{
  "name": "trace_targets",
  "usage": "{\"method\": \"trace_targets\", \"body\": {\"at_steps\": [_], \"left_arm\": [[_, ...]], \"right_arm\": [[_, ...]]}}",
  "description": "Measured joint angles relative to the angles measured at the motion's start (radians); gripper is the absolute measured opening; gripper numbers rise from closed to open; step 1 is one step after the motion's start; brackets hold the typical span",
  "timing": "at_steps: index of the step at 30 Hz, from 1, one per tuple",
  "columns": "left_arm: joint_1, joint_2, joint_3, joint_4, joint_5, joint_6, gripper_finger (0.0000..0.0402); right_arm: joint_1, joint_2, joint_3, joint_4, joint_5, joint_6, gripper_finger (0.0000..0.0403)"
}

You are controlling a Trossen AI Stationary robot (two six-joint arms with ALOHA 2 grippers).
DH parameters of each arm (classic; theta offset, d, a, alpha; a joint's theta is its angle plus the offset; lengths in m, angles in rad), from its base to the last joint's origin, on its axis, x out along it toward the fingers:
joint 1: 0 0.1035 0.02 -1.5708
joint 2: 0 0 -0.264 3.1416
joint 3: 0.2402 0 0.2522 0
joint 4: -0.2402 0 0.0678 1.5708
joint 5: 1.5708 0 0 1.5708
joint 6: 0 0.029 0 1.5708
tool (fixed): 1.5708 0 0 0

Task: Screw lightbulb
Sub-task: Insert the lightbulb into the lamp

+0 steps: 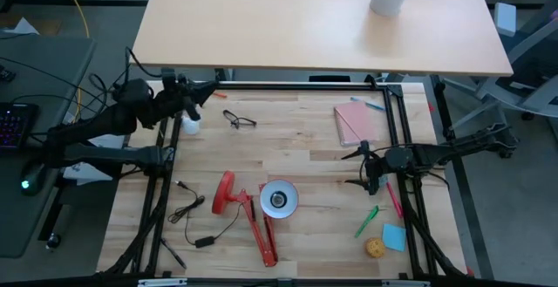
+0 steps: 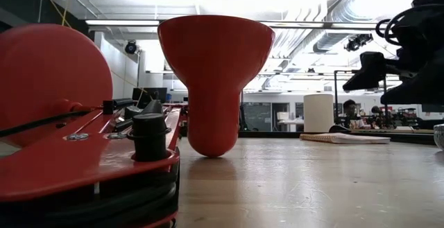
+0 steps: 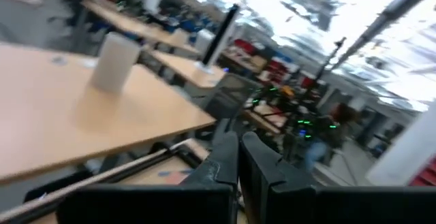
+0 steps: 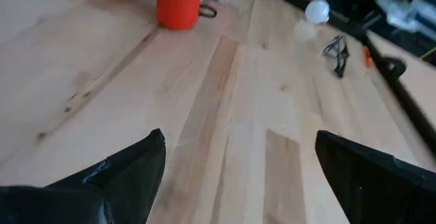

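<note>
The small white lightbulb lies on its side on the wooden table near the far left corner, also seen in the right wrist view. The red lamp lies at the table's middle front; its shade opens upward, and its round base is beside it. My left gripper is shut and empty. It is raised above the far left edge, pointing level at the room. My right gripper is open and empty at the right, pointing toward the lamp.
Glasses lie right of the bulb. A pink notebook is at the far right. A green pen, a blue note and a yellowish ball lie at the near right. The lamp's black cord trails left.
</note>
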Motion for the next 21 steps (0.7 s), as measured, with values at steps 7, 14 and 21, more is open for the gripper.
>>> {"method": "trace_targets", "body": {"at_steps": [7, 14, 21], "left_arm": [[0.006, -0.002, 0.0, -0.09, -0.062, -0.039, 0.0], [0.094, 0.001, 0.0, -0.362, -0.051, -0.009, 0.0], [0.289, 0.026, 0.0, -0.747, 0.176, -0.048, 0.0006]], "right_arm": [[-0.02, 0.002, 0.0, 0.392, -0.063, 0.432, 0.0367], [-0.122, 0.024, 0.097, 0.765, 0.145, 0.84, 0.0367], [-0.289, 0.281, 0.455, 0.231, -0.038, 0.859, 0.0367]]}}
